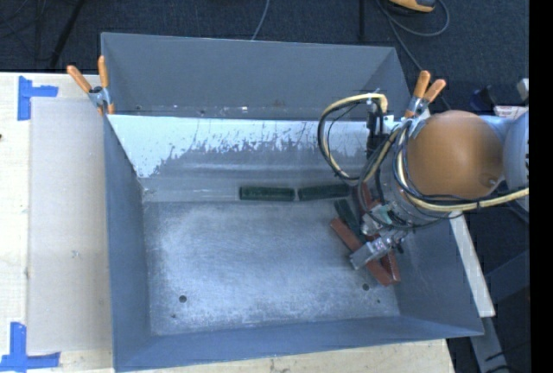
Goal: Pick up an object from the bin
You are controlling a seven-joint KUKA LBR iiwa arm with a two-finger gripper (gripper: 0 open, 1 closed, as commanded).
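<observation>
Gripper (373, 252) sits low over reddish-brown flat blocks (344, 233) at the right of the grey metal bin (259, 285). Grip state cannot be told (wrist obscures it). Recommend centring on one block, clear of its neighbours.

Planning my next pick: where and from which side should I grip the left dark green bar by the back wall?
Take the dark green bar at its middle, from straight above, closing across its narrow width. It lies flat, lengthwise along the back wall, with a second green bar off its right end; the wall side may be tight.
</observation>
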